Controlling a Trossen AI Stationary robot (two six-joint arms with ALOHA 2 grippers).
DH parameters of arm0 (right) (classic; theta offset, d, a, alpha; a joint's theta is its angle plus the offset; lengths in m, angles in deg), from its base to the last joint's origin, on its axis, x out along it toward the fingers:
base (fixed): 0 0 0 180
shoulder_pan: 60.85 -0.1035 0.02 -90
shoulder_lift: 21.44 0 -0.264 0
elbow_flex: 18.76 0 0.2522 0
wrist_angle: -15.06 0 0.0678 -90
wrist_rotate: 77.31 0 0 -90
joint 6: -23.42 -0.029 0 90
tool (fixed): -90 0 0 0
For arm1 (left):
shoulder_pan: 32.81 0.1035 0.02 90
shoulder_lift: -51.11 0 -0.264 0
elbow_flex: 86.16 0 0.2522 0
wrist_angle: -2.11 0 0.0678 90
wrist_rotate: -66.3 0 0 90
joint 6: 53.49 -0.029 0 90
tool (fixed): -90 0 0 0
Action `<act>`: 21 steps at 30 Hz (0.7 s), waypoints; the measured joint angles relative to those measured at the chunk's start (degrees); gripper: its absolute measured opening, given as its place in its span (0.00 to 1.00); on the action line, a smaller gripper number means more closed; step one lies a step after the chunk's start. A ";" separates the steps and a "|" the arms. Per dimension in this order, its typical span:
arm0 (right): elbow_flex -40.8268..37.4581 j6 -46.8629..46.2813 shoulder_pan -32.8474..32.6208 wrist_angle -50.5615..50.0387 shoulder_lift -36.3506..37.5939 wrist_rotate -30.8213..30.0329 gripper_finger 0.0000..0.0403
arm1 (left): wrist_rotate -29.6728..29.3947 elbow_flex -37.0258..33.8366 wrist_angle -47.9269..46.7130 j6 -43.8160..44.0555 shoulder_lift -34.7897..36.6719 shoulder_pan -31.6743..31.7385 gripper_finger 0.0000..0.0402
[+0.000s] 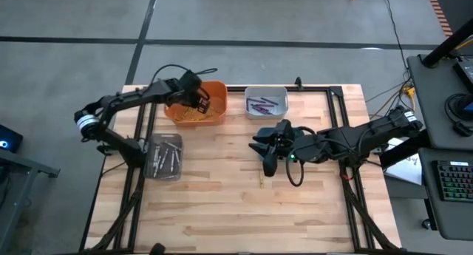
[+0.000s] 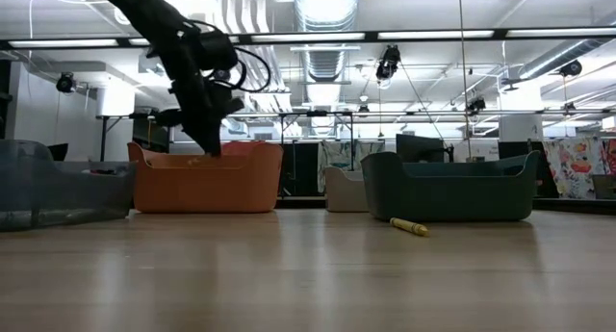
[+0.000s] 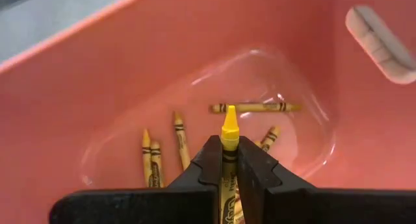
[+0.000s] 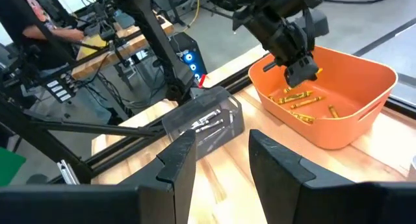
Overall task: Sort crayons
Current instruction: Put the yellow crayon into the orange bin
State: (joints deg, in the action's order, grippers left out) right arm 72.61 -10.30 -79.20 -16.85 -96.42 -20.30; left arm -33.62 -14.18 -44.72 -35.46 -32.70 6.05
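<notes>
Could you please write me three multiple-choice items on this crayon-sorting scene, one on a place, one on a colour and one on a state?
1. Where is the left gripper?
A. over the orange bin
B. over the clear bin
C. off the table

2. What colour is the crayon it holds?
A. purple
B. yellow
C. red

3. How are the right gripper's fingers?
A. shut on a crayon
B. shut, empty
C. open, empty

Answers: 1 A, it hangs into the orange bin; 2 B, a yellow tip sticks out between the fingers; 3 C, a bare gap shows between them.
</notes>
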 joint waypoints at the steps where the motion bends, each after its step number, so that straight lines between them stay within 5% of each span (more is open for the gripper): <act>1: 0.00 -0.38 0.00 0.08 -0.21 -0.02 0.33 | 0.00 0.00 0.07 -0.14 -0.62 -0.05 0.00; 21: 0.00 -12.00 0.00 -5.64 -1.25 0.47 0.34 | -3.37 0.15 -1.15 4.62 -2.41 -0.81 0.17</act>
State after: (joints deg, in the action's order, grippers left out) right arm 72.61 -22.30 -79.20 -22.49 -97.67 -19.84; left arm -36.99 -14.03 -45.87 -30.84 -35.11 5.24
